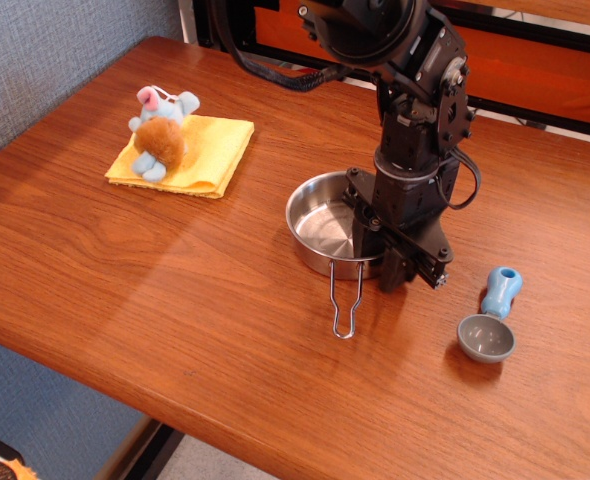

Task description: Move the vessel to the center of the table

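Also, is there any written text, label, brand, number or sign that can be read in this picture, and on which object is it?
None: no text can be read anywhere.
The vessel, scoop, yellow cloth, plush toy, table and gripper show no visible words, numbers or labels.

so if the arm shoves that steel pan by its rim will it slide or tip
The vessel is wide and shallow, so it likely slides rather than tips. Its polished steel on the smooth table probably slips easily. The thin wire handle lies flat and may swing loosely.
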